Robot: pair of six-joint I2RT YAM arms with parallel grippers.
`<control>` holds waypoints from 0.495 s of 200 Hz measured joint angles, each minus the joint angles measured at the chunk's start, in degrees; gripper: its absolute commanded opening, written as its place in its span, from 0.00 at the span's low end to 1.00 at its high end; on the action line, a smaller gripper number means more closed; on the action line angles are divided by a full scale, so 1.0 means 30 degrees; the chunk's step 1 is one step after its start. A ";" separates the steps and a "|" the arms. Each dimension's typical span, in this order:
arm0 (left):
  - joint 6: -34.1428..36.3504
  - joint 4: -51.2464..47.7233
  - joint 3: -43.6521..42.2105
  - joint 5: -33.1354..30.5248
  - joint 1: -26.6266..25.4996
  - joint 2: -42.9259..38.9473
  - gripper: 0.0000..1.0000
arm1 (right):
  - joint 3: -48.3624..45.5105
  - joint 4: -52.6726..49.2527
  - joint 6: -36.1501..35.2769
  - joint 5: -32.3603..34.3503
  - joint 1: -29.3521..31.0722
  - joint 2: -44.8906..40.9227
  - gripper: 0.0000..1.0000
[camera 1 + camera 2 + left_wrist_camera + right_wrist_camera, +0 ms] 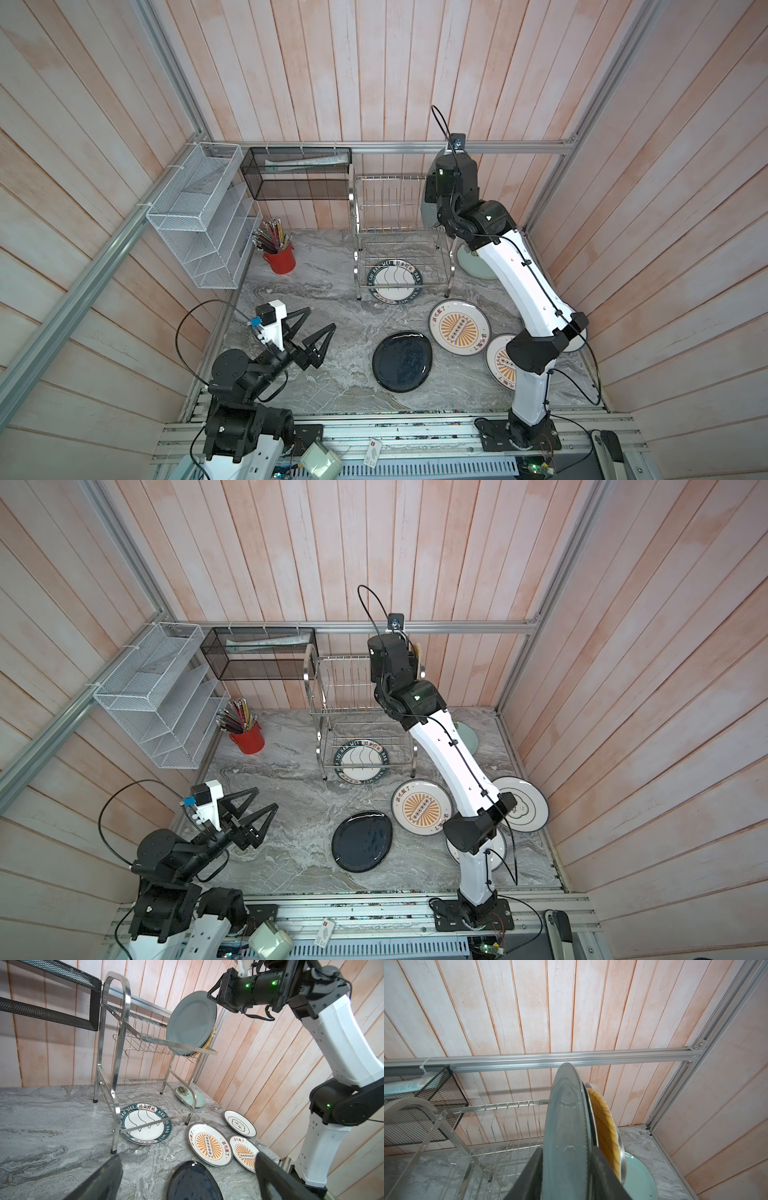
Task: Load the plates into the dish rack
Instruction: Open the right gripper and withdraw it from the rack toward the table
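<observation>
The dish rack (399, 230) is seen standing at the back of the marble table (324, 374). On its upper tier, at the right end, a grey-teal plate (191, 1022) is stood on edge between the prongs, with a yellow woven plate (606, 1124) set upright just behind it. The top rim of the grey-teal plate is straddled by the right gripper (566, 1151), one finger lying along each face; whether the plate is pinched or only flanked cannot be told. The left gripper (320, 318) is held above the table's front left with its jaws spread wide. Other plates are found flat on the table. A green-lettered plate (395, 278) is lodged under the rack's lower tier and juts out toward the front, and a black plate (402, 360) is laid at the middle front. To its right an orange-sunburst plate (459, 328) is placed just beside a second orange-sunburst plate (245, 1153), which is partly covered by the right arm in both top views. A blue-ring plate (530, 808) is seen near them. A mint plate (188, 1095) with a flower is seen by the rack's right end. A red cup (280, 262) of pencils is set well apart from the rack, at the back left.
</observation>
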 measured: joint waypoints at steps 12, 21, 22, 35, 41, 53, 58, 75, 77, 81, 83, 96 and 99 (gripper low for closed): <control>0.0000 0.0000 0.0000 -0.0131 -0.0007 0.0058 1.00 | 0.0000 0.0000 -0.0080 -0.0299 0.0022 -0.0204 0.53; -0.0007 -0.0007 0.0000 -0.0219 0.0000 0.0109 1.00 | 0.0000 0.0015 -0.0080 -0.0510 0.0058 -0.0401 0.55; -0.0007 -0.0007 0.0000 -0.0226 0.0000 0.0117 1.00 | 0.0000 0.0015 -0.0124 -0.0539 0.0066 -0.0430 0.55; -0.0007 -0.0015 0.0000 -0.0313 0.0000 0.0182 1.00 | 0.0000 0.0022 -0.0160 -0.0787 0.0124 -0.0750 0.57; -0.0007 -0.0029 0.0000 -0.0328 0.0000 0.0197 1.00 | 0.0000 0.0015 -0.0189 -0.0918 0.0146 -0.0903 0.58; -0.0015 -0.0066 0.0000 -0.0372 0.0000 0.0211 1.00 | 0.0000 0.0022 -0.0233 -0.1158 0.0226 -0.1260 0.59; -0.0029 -0.0080 0.0000 -0.0379 0.0000 0.0211 1.00 | 0.0000 0.0036 -0.0226 -0.1224 0.0248 -0.1384 0.60; -0.0073 -0.0080 0.0000 -0.0401 0.0000 0.0255 1.00 | 0.0000 0.0080 -0.0284 -0.1625 0.0364 -0.1894 0.63; -0.0073 -0.0080 0.0000 -0.0408 0.0000 0.0262 1.00 | 0.0000 0.0080 -0.0277 -0.1661 0.0379 -0.1945 0.63; -0.0073 -0.0080 0.0000 -0.0430 0.0000 0.0291 1.00 | 0.0000 0.0087 -0.0299 -0.1763 0.0408 -0.2069 0.64; -0.0080 -0.0080 0.0000 -0.0444 -0.0007 0.0313 1.00 | 0.0000 0.0087 -0.0291 -0.1792 0.0437 -0.2135 0.65; -0.0146 -0.0095 0.0000 -0.0532 0.0000 0.0459 1.00 | -0.0007 0.0087 -0.0423 -0.2098 0.0576 -0.2506 0.69; -0.0153 -0.0117 0.0000 -0.0561 0.0000 0.0517 1.00 | -0.0022 0.0095 -0.0444 -0.2157 0.0619 -0.2601 0.70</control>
